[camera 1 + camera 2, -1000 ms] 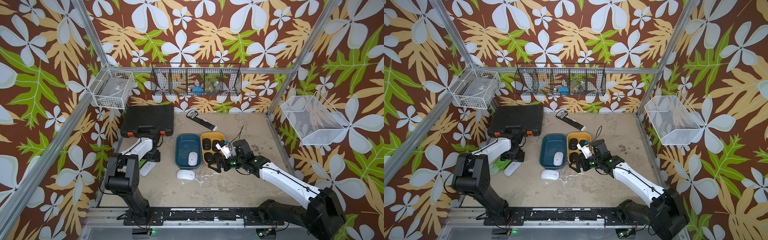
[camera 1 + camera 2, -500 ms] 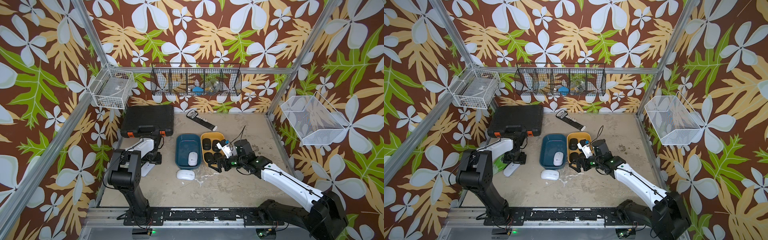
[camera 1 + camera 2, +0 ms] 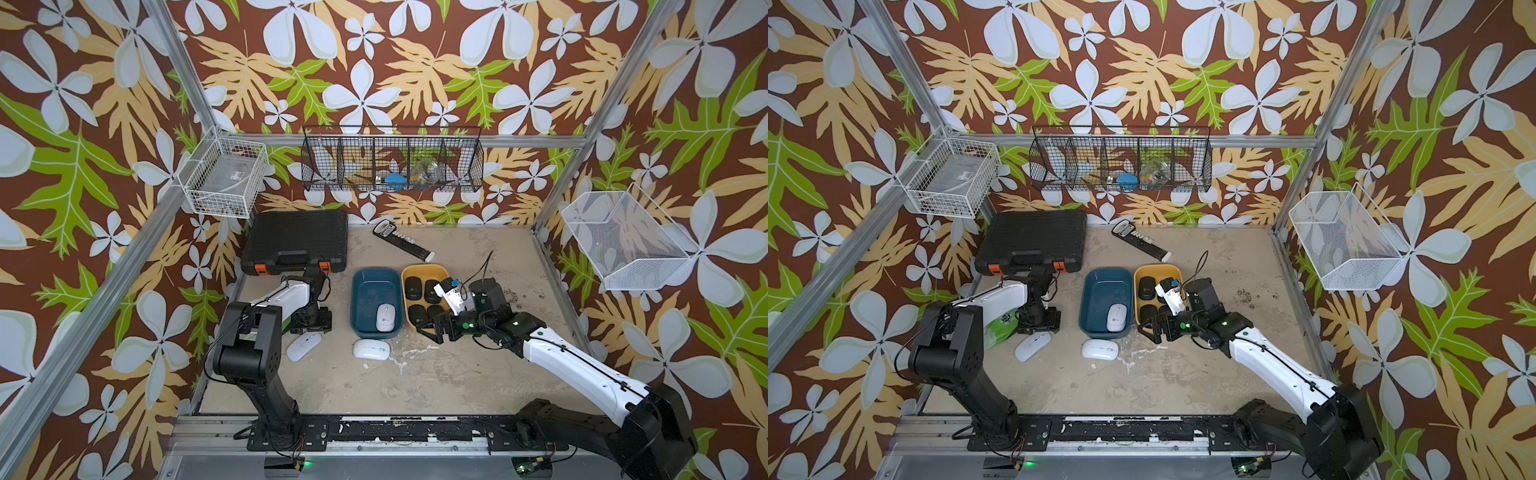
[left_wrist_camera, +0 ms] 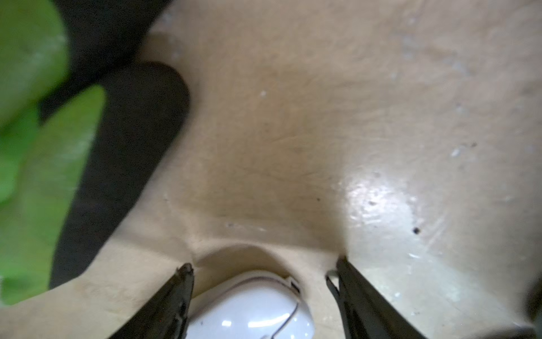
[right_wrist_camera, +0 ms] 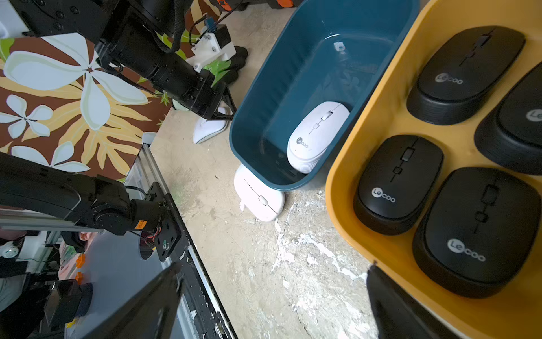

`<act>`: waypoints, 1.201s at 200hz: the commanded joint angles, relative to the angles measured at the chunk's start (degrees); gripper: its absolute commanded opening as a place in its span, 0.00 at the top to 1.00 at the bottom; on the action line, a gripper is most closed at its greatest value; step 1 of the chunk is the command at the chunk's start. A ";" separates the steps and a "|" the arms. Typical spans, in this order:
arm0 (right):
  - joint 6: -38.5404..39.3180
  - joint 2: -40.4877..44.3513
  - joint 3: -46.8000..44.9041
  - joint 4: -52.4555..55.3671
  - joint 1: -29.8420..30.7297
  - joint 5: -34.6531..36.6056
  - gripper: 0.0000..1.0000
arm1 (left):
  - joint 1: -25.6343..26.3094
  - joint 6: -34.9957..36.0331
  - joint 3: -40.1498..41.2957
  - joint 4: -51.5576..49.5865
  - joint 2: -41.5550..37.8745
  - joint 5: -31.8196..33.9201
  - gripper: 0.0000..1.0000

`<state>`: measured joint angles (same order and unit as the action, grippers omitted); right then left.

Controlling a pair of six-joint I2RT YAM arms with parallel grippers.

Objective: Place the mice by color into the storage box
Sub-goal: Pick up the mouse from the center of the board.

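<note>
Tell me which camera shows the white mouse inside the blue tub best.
The right wrist view: the white mouse lies close and large in the blue tub, logo and buttons clear. Both top views show it small from above. The left wrist view misses it.

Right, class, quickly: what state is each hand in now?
Left hand: open, jaws either side of a white mouse, not gripping it.
Right hand: open, empty.
</note>
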<state>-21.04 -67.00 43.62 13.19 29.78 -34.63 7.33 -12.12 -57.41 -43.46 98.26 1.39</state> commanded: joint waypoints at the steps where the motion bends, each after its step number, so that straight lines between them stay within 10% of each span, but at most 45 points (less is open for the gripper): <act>1: -0.91 0.53 0.42 -1.11 -0.03 0.51 0.00 | 0.27 -2.09 1.60 0.13 -1.05 -6.90 0.20; 106: -3.75 1.53 -0.42 -2.68 0.02 0.62 0.00 | 7.12 -8.98 -0.41 -9.13 -17.53 0.22 0.01; 162: -2.64 1.97 0.95 -0.83 0.05 0.61 0.00 | 11.71 -23.39 16.76 -4.66 -32.50 -0.63 0.82; 240: -2.62 2.44 1.28 -0.85 0.02 0.62 0.00 | 12.62 -27.40 15.33 -0.04 -21.00 4.40 0.83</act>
<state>-23.79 -64.84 44.27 12.71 29.78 -34.24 19.92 -37.41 -41.19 -45.19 74.15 2.61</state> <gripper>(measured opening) 0.997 0.175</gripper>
